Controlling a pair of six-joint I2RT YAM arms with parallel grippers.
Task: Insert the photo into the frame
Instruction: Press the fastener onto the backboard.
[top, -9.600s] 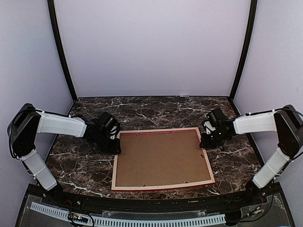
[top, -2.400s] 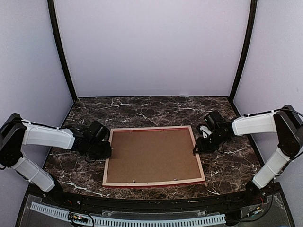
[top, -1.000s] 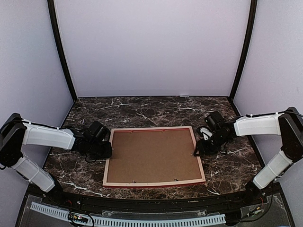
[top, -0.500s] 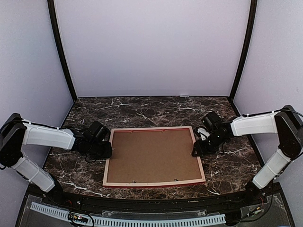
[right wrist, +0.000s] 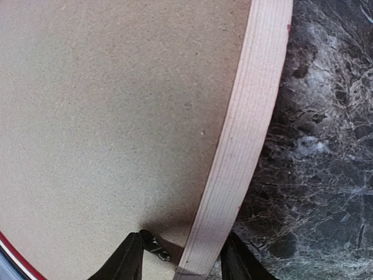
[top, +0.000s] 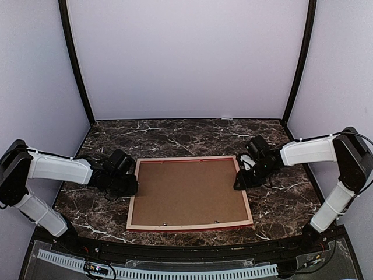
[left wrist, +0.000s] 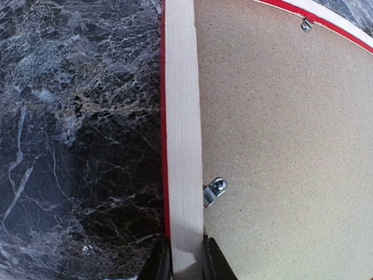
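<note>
The frame lies face down on the marble table, pale wood back up, with a thin red edge showing. A brown backing board fills it, and the photo is hidden. My left gripper is shut on the frame's left rail, one finger on each side, just below a metal tab. My right gripper straddles the right rail and stands open. Its outer finger is at the rail's outer edge. Its inner finger rests apart on the board, beside a small tab.
Dark marble tabletop stretches behind the frame to the pale back wall. Narrow strips of table lie left and right of the frame under the arms. Two small metal tabs sit along the frame's near rail.
My right gripper has slid a little left and up onto the frame's right rail, its jaws now wider open. The left gripper and the frame have moved a little left.
</note>
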